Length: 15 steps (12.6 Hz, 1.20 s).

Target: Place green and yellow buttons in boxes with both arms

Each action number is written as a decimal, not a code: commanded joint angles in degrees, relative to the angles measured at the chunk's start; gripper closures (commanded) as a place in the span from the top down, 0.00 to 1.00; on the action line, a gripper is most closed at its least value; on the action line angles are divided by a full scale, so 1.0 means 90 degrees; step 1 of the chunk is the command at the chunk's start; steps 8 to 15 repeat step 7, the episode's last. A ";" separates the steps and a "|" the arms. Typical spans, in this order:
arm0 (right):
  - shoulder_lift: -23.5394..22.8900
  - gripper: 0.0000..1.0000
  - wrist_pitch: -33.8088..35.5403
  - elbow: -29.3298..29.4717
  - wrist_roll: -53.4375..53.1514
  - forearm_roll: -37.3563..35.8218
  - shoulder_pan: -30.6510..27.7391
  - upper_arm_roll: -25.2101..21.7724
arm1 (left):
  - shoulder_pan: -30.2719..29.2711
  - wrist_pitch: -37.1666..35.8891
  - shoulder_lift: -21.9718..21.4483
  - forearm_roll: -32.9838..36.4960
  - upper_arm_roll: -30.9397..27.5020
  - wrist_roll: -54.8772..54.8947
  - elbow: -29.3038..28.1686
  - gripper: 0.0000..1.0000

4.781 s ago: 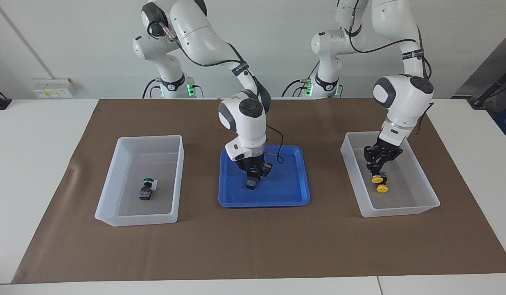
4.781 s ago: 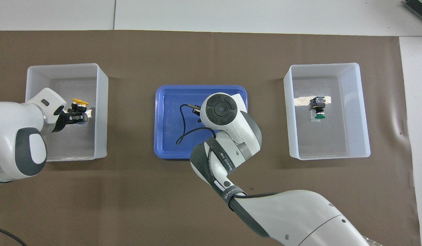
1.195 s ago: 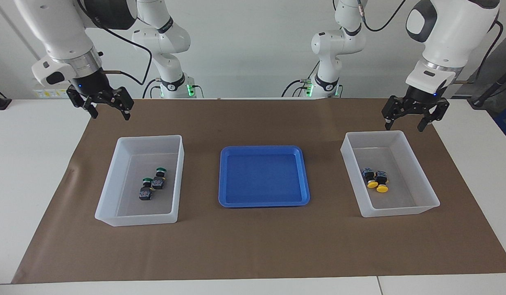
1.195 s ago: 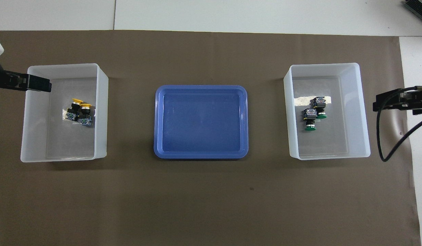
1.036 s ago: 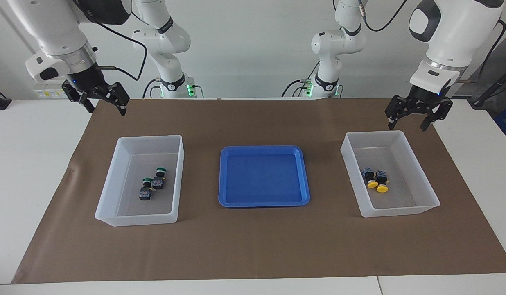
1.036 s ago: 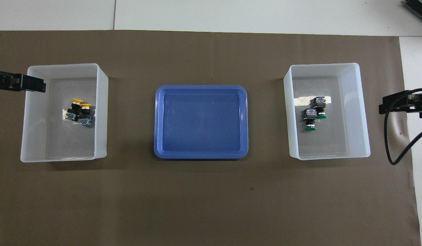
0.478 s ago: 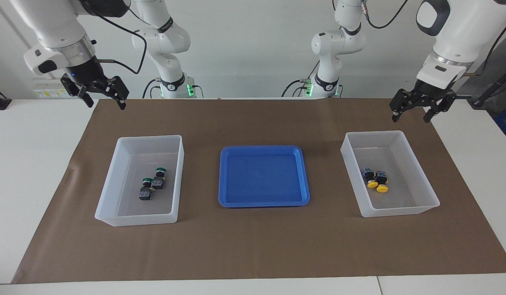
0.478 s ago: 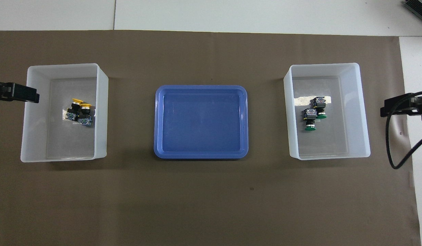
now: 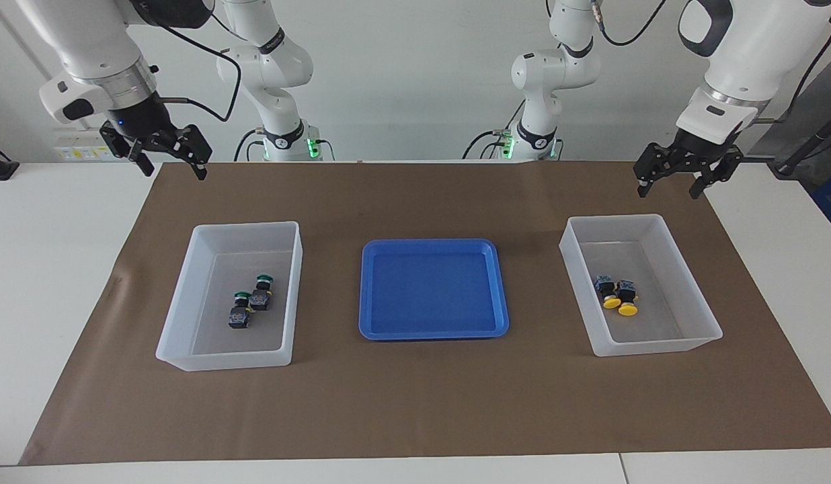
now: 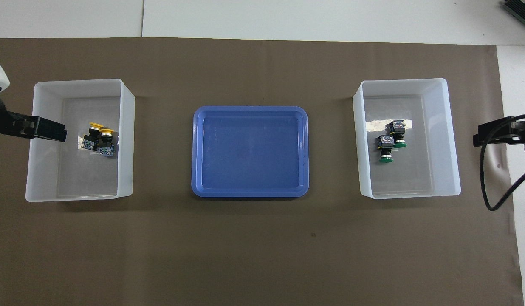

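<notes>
Bright, even light falls from above across both views, leaving only soft, short shadows under the white boxes (image 9: pixel 230 299) and the blue tray (image 10: pixel 249 111). A pale glare streak marks the floor of the box (image 10: pixel 441 127) at the right arm's end. Focus is sharp throughout, with no visible blur or edge distortion.

A white table (image 9: pixel 59 269) carries a brown mat (image 9: pixel 415 396) that covers most of its top. On the mat sit a blue tray (image 9: pixel 433 333) in the middle and two translucent white boxes (image 9: pixel 180 316) (image 9: pixel 691 289), one toward each arm's end.
</notes>
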<state>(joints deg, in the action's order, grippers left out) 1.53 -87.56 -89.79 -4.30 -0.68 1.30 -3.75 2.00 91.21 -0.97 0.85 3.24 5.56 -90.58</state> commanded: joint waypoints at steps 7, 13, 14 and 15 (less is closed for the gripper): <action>0.0143 1.00 0.0275 -0.0101 0.0029 -0.0003 -0.0017 0.0084 | 0.0149 -0.0524 -0.0127 -0.0134 -0.0154 -0.0071 0.0074 1.00; 0.0143 1.00 0.0275 -0.0101 0.0029 -0.0003 -0.0017 0.0084 | 0.0149 -0.0524 -0.0127 -0.0134 -0.0154 -0.0071 0.0074 1.00; 0.0143 1.00 0.0275 -0.0101 0.0029 -0.0003 -0.0017 0.0084 | 0.0149 -0.0524 -0.0127 -0.0134 -0.0154 -0.0071 0.0074 1.00; 0.0143 1.00 0.0275 -0.0101 0.0029 -0.0003 -0.0017 0.0084 | 0.0149 -0.0524 -0.0127 -0.0134 -0.0154 -0.0071 0.0074 1.00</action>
